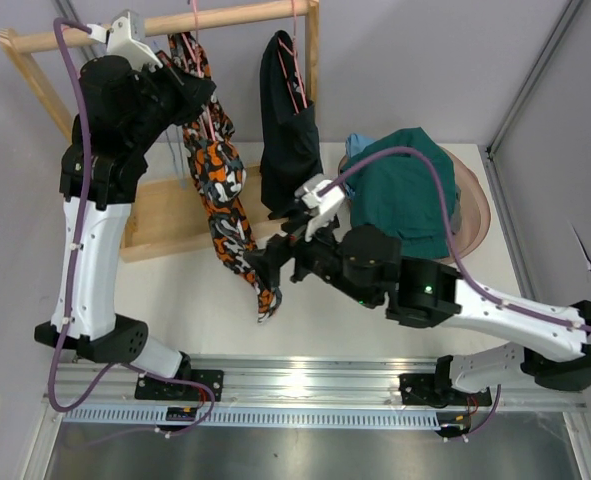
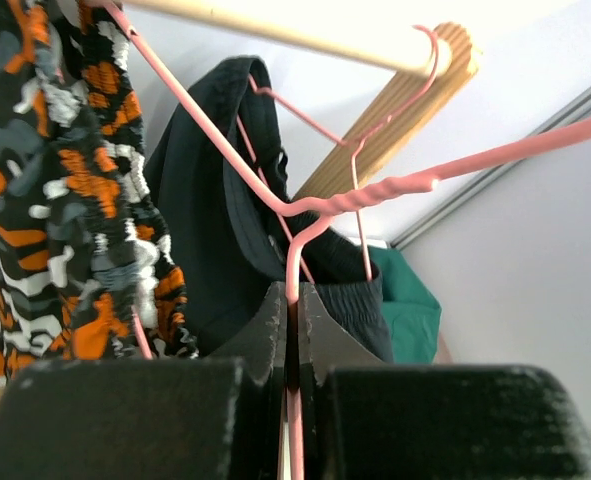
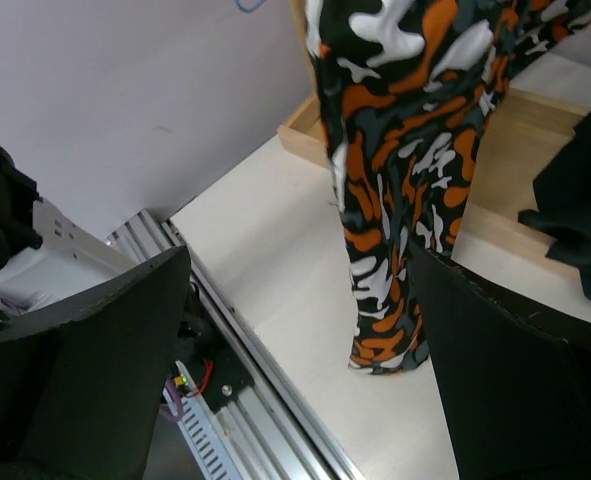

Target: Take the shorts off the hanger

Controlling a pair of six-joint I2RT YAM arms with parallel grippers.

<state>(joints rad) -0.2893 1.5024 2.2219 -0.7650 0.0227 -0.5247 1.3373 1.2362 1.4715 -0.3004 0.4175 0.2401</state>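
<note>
1. Patterned shorts (image 1: 220,190) hanging at upper left of the overhead view, draped on a pink hanger (image 2: 365,195) hooked over the wooden rail (image 1: 235,18); likely the pair in hand.
2. Left jaws: pinched tight on the hanger's wire, just below its twisted neck. Hold firm and level, keeping the hook seated on the rail during the pull.
3. Right jaws, centre of frame: spread wide, gripping nothing, with the lower leg of the cloth ahead and between them. Advance, close on a thick fold, then draw down and away slowly, minding snags on the wire.
4. Look of the cloth: soft and limp, orange-black-white camouflage print, gathered waistband up top, hem low near the counter (image 1: 305,320); cannot tell whether touching.
5. Black shorts (image 1: 287,130) hanging from the rail just to the right; dark teal shorts (image 1: 405,190) heaped in the bowl (image 1: 475,225) at right of frame.
</note>
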